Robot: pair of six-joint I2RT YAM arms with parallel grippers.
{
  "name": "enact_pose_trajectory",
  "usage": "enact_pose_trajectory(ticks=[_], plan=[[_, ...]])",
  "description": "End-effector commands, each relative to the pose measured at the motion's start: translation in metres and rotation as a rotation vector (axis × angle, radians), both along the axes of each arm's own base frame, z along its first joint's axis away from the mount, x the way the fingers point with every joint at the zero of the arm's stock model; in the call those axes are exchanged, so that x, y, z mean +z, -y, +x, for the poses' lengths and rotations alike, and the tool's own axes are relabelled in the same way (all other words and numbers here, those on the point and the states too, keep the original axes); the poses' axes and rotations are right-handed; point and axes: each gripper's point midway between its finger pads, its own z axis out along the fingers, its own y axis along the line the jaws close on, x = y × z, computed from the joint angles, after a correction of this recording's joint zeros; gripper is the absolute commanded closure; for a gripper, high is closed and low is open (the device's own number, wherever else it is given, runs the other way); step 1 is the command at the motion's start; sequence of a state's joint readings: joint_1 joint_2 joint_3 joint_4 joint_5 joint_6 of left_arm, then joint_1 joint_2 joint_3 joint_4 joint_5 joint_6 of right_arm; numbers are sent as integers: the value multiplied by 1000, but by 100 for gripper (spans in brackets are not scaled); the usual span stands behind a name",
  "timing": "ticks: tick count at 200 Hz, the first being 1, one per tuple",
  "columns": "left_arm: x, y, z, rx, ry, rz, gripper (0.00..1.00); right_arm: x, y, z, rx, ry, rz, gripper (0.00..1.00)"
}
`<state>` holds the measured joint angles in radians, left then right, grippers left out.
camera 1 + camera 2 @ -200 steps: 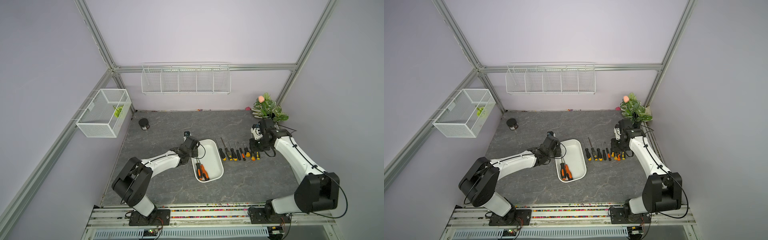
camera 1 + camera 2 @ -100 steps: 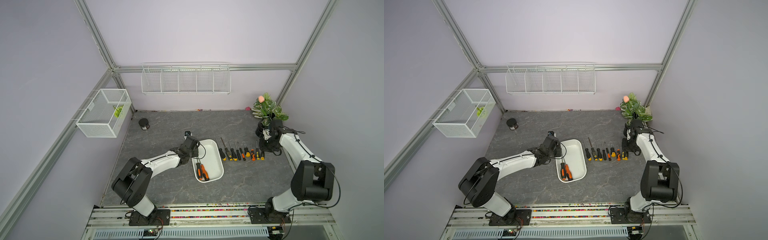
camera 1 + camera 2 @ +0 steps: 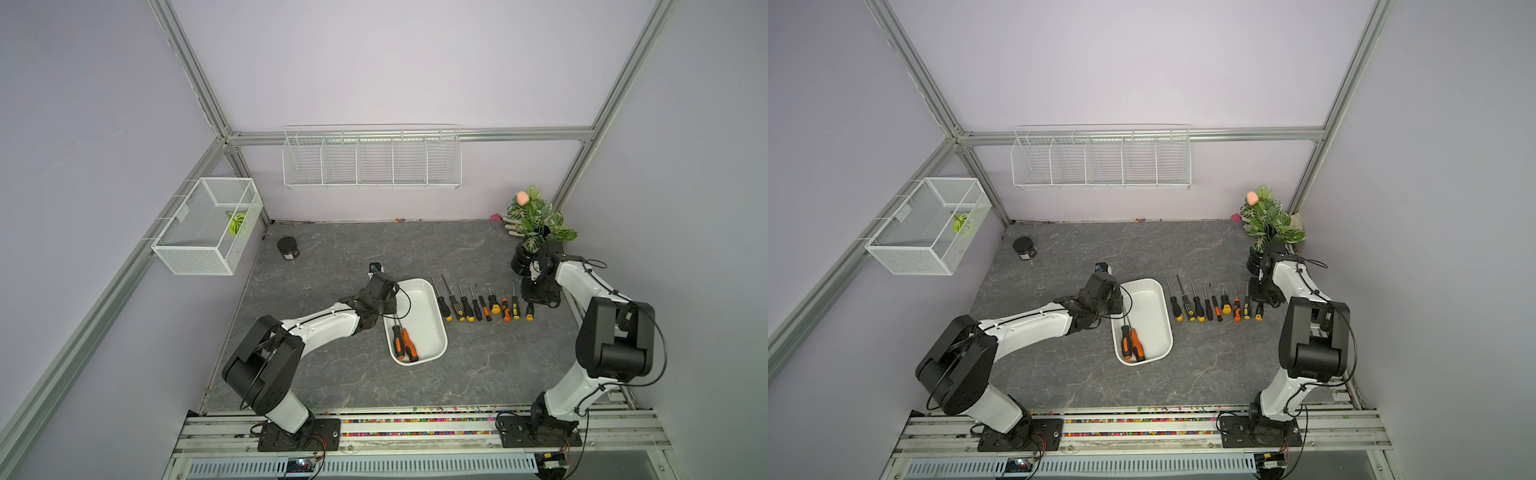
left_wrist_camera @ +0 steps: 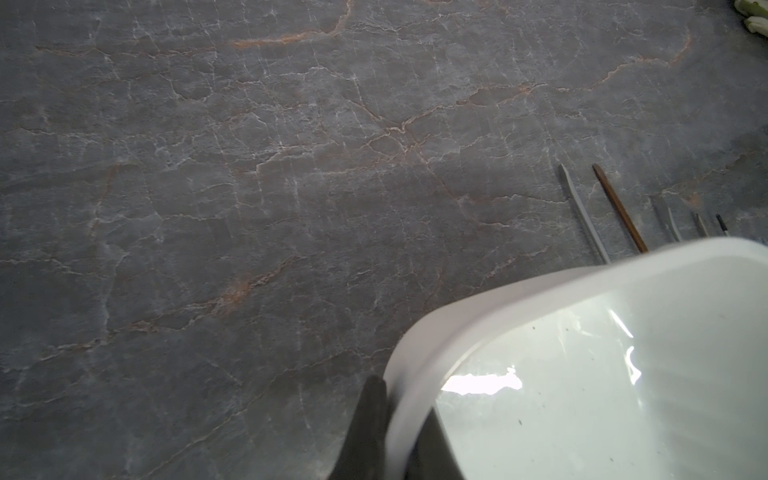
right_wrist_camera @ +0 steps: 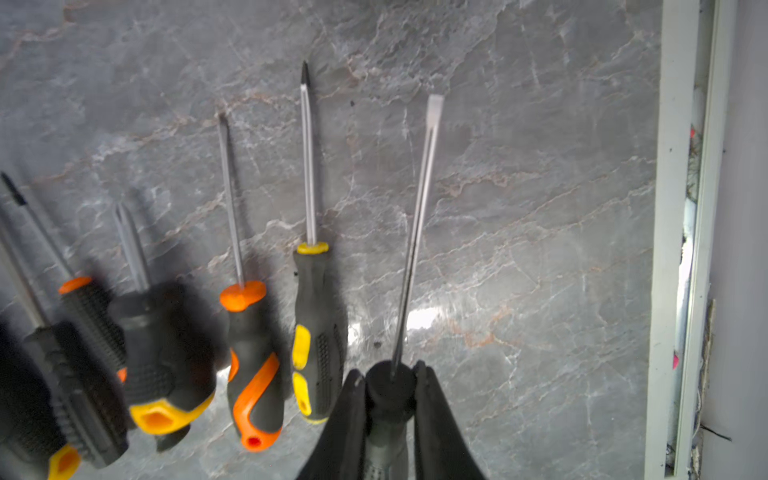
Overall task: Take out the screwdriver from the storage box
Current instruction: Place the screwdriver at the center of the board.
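Note:
The white storage box [image 3: 420, 308] [image 3: 1147, 305] stands mid-table and holds two orange-and-black screwdrivers [image 3: 404, 343] [image 3: 1132, 344] at its near end. My left gripper [image 3: 387, 308] [image 3: 1115, 306] [image 4: 400, 400] is shut on the box's left rim, one finger inside and one outside. At the right end of a row of screwdrivers, my right gripper [image 3: 535, 297] [image 3: 1263, 296] [image 5: 389, 376] is shut on the black handle of a flat-blade screwdriver [image 5: 416, 232] [image 3: 530, 311], low over the table. Whether it touches the table I cannot tell.
Several screwdrivers [image 3: 478, 305] [image 5: 249, 357] lie side by side right of the box. A potted plant [image 3: 534, 224] stands close behind my right gripper. A black jar [image 3: 288, 248] sits at the back left. A mesh basket [image 3: 208, 226] and a wire rack [image 3: 372, 158] hang on the walls.
My right gripper has carried its screwdriver rightwards to the right end of the row and come lower, the arm folding back. The left gripper and the box have not moved.

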<state>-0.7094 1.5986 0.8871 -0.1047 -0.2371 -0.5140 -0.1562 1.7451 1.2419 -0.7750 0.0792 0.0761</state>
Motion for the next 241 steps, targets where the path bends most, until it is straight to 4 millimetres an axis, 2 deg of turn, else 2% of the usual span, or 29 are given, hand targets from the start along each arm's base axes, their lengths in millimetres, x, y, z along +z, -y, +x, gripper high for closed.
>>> enact_pose_trajectory(ticks=[1, 55, 168, 241], plan=[[2, -3, -2, -13, 21, 21, 100, 3, 7, 12, 12, 14, -24, 100], [1, -3, -2, -13, 20, 23, 100, -16, 4, 16, 28, -38, 4, 100], [-2, -5, -3, -7, 20, 27, 100, -35, 2, 15, 42, -106, 22, 100], [-2, -8, -5, 0, 25, 26, 100, -43, 2, 10, 39, -135, 24, 83]])
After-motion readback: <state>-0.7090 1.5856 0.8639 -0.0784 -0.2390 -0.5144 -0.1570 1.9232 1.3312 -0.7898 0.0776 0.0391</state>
